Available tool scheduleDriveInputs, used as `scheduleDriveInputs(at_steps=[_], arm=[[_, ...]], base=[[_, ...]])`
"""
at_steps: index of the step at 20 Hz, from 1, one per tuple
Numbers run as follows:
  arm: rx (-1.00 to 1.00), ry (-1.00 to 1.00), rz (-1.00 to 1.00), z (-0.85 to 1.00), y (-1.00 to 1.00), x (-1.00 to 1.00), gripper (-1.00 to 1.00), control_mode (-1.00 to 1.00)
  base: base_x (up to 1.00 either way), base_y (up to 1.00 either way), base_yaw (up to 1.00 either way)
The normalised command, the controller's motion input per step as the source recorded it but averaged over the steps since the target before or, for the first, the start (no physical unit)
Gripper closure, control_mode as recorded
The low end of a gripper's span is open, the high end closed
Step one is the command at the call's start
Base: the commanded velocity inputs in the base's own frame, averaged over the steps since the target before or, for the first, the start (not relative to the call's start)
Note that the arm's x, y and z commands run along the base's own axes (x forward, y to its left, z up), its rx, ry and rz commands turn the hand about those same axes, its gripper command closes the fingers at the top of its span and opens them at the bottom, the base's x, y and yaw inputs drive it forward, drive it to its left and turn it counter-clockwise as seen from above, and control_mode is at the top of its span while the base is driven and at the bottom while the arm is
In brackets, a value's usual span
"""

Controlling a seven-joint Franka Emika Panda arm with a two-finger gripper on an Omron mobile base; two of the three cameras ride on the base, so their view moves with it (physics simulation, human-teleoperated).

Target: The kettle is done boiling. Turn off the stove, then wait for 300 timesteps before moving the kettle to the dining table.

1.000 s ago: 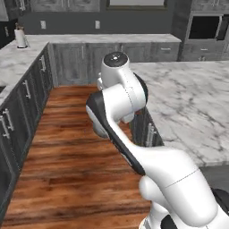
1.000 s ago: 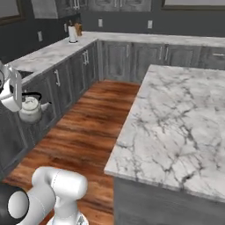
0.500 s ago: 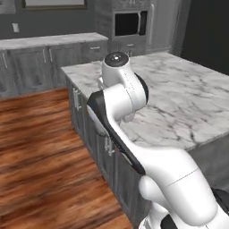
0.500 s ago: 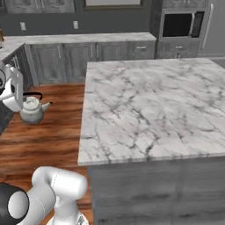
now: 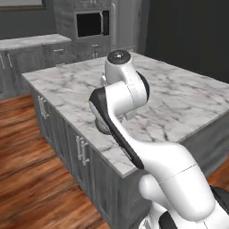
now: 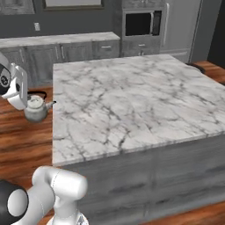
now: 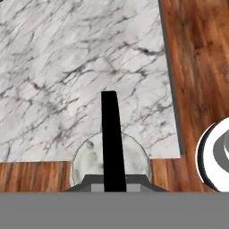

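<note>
In the right base view my gripper (image 6: 26, 94) sits at the far left, shut on the thin black handle of the kettle (image 6: 36, 110). The small silver-grey kettle hangs in the air just left of the dining table (image 6: 132, 101), over the wood floor and near tabletop height. Seen from the hand, the kettle (image 7: 89, 156) and its black handle (image 7: 110, 134) lie straight below, at the edge of the white marble dining table (image 7: 67, 67). The same dining table (image 5: 179, 103) spreads behind my arm in the left base view. The stove is out of view.
A built-in microwave (image 6: 140, 23) and grey cabinets under a marble counter (image 6: 61, 39) line the back wall. Wood floor (image 5: 27, 179) runs along the table's left side, and the table's grey base with cabinet handles (image 5: 80, 154) faces it.
The whole picture has swung as the base turned: the side counters slid out and the dining table now stands in front. The kettle stays in the shut gripper.
</note>
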Motion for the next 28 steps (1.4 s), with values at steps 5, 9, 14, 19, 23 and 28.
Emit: scheduleDriveInputs(at_steps=[5, 9, 14, 19, 23, 28], arm=[[0.00, 0.00, 0.00, 0.00, 0.00, 0.00, 1.00, 1.00], [0.00, 0.00, 0.00, 0.00, 0.00, 0.00, 1.00, 1.00], [0.00, 0.00, 0.00, 0.00, 0.00, 0.00, 1.00, 1.00], [0.00, 0.00, 0.00, 0.00, 0.00, 0.00, 1.00, 1.00], [0.00, 0.00, 0.00, 0.00, 0.00, 0.00, 1.00, 1.00], [0.00, 0.00, 0.00, 0.00, 0.00, 0.00, 1.00, 1.00]], base=[[0.00, -0.53, -0.17], [-0.03, -0.55, -0.12], [-0.01, -0.65, -0.08], [0.00, -0.75, -0.04], [0.00, -0.82, -0.01], [0.00, -0.82, 0.00]])
